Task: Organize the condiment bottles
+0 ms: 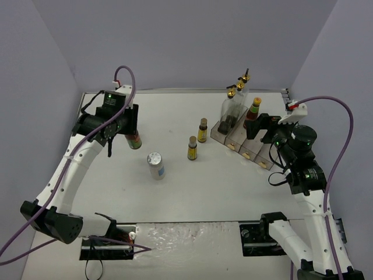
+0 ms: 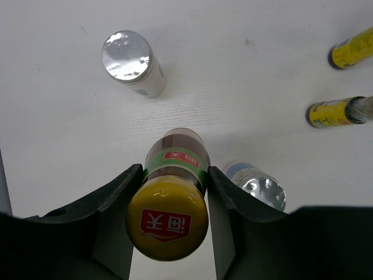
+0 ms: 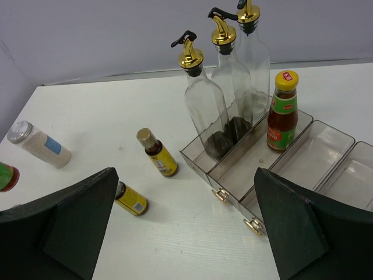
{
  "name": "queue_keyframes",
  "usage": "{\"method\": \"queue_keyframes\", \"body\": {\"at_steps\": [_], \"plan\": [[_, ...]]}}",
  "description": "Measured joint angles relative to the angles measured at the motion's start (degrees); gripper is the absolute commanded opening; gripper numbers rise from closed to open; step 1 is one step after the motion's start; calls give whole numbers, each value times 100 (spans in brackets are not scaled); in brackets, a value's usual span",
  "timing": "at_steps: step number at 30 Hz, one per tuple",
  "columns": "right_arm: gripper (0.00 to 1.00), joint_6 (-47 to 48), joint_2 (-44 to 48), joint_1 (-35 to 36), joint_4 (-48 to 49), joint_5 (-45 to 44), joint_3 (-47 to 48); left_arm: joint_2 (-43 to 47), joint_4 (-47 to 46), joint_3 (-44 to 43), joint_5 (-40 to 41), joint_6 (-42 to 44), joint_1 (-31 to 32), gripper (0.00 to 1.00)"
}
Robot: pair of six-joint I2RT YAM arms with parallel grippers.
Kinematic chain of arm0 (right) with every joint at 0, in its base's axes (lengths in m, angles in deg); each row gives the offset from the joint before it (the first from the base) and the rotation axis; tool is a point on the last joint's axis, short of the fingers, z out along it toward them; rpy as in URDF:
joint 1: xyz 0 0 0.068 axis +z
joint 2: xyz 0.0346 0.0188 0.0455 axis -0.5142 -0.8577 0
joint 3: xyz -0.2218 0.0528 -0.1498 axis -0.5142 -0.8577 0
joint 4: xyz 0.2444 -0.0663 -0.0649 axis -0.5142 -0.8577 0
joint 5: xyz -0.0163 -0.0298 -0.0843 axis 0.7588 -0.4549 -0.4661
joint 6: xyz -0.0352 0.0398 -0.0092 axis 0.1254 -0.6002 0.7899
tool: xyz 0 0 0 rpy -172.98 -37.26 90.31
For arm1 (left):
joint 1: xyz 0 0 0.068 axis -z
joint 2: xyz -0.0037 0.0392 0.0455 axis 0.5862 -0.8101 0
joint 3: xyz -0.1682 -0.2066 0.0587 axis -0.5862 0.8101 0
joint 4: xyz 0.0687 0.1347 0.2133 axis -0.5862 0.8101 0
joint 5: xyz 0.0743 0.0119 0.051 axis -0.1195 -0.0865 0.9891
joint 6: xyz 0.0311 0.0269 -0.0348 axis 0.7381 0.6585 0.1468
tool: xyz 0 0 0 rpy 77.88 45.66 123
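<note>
My left gripper (image 2: 169,195) is shut on a red-sauce bottle with a yellow cap (image 2: 168,217), held tilted at the table's left (image 1: 134,140). Two white shakers with silver lids (image 2: 129,59) (image 2: 257,188) stand close by, and two small dark yellow-labelled bottles (image 1: 202,130) (image 1: 192,148) stand mid-table. Three tall clear glass bottles with gold pourers (image 3: 204,108) fill the far compartment of the clear rack (image 3: 230,175). A second red-sauce bottle (image 3: 282,112) stands in the compartment beside them. My right gripper (image 3: 186,227) hangs open in front of the rack, holding nothing.
The rack's two nearer compartments (image 3: 326,149) hold nothing. Grey walls close in the table on three sides. A white shaker (image 1: 155,165) stands between the left arm and the small bottles. Cables loop above both arms.
</note>
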Motion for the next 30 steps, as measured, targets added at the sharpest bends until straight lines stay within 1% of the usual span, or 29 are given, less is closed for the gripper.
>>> {"method": "queue_keyframes", "body": {"at_steps": [2, 8, 11, 16, 19, 22, 30], "plan": [[100, 20, 1, 3, -46, 50, 0, -214, 66, -269, -3, 72, 260, 0], [100, 138, 3, 31, -111, 171, 0, -864, 163, -1196, 155, 121, 1382, 0], [100, 170, 8, 31, -158, 200, 0, -1013, 158, -1297, 191, 12, 1808, 0], [100, 211, 34, 31, -234, 221, 0, -1154, 240, -1297, 353, -227, 2266, 0], [100, 248, 53, 31, -254, 230, 0, -1203, 252, -1234, 464, -405, 2503, 0], [100, 286, 66, 31, -276, 257, 0, -1197, 95, -968, 524, -589, 2727, 0], [100, 420, 66, 81, -285, 368, 0, -1227, -519, 94, 617, -1007, 3281, 0]]}}
